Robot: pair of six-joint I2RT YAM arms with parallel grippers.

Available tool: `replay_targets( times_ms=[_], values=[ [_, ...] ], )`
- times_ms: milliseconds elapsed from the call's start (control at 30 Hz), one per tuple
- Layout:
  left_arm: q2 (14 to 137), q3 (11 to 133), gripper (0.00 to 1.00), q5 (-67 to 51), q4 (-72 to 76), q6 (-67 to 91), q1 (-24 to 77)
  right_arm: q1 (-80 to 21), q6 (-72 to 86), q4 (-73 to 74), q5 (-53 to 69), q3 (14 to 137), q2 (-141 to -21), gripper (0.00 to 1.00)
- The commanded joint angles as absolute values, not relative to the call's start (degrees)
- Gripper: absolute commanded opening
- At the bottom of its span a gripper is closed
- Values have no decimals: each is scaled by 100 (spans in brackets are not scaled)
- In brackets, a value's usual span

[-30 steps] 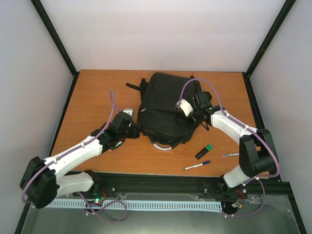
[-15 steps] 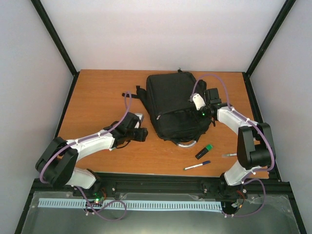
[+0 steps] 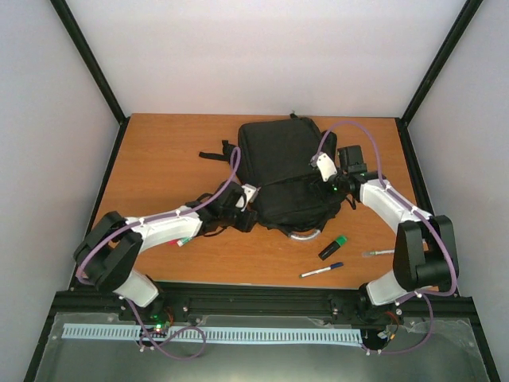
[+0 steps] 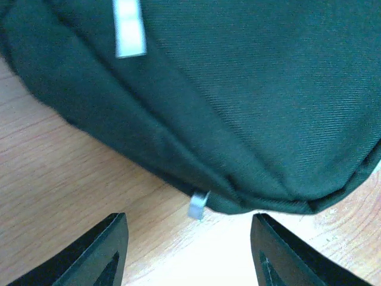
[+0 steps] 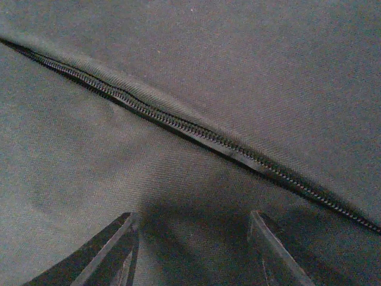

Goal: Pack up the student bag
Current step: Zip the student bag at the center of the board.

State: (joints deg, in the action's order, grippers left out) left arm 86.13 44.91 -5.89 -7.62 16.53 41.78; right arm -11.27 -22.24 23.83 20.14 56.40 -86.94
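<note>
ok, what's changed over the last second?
The bag slid right and turned a little, so its handle is now nearer the marker. The right hand went right with it, over the fabric. The left hand followed to the bag's near left corner, open, gripping nothing. The marker and pen stayed put.

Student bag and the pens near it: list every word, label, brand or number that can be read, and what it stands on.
None can be read.
On the student bag, the pale tab seen from the left wrist is blurred.
The green-capped marker and the pen are too small to tell.
</note>
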Motion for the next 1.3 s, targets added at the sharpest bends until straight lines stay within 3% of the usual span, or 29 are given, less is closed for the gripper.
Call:
replay_targets(
  times_ms=[0, 233, 400, 633, 1000, 1267],
  values=[
    [8973, 4919, 57, -114, -1000, 1304, 4459, -1111, -2264, 2407, 2150, 5537, -8528, 51],
    [9462, 5290, 44, 120, -1211, 1181, 4500, -1112, -2293, 2443, 2163, 5527, -8554, 51],
    [9622, 5378, 23, -65, -1198, 1181, 4504, -1107, -2305, 2432, 2140, 5518, -8543, 51],
    [9399, 5238, 1, -347, -1202, 1354, 4525, -1107, -2303, 2463, 2157, 5513, -8691, 51],
    [9179, 4846, 1, -902, -908, 1813, 4921, -1111, -2192, 2645, 2368, 5665, -9409, 47],
    [9533, 5315, 1, -808, -874, 1925, 5603, -1116, -2170, 2666, 2432, 5669, -9431, 46]
  ],
)
